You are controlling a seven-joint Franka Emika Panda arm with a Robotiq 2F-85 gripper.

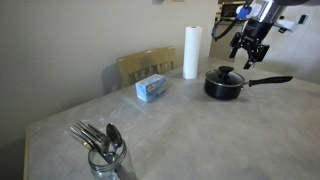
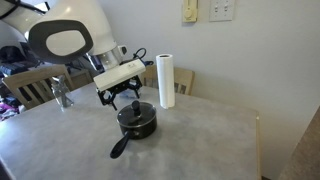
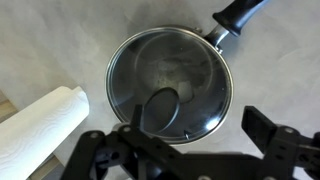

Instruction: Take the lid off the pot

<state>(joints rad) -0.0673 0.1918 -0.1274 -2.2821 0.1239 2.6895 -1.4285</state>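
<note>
The pot (image 1: 224,88) is a small black saucepan on the grey table, its long handle (image 1: 270,80) pointing away to one side. The glass lid (image 3: 168,82) with a metal rim sits on the pot, its black knob (image 3: 160,108) at the centre. The pot also shows in an exterior view (image 2: 138,124). My gripper (image 1: 247,52) hovers just above the pot and shows in both exterior views (image 2: 123,97). In the wrist view its fingers (image 3: 195,135) are spread apart, open and empty, with the knob near the left finger.
A white paper towel roll (image 1: 191,52) stands behind the pot (image 2: 166,80) (image 3: 40,125). A blue and white box (image 1: 151,89) lies mid-table. A glass jar of cutlery (image 1: 105,155) stands at the near edge. A wooden chair (image 1: 145,65) is at the table's far side.
</note>
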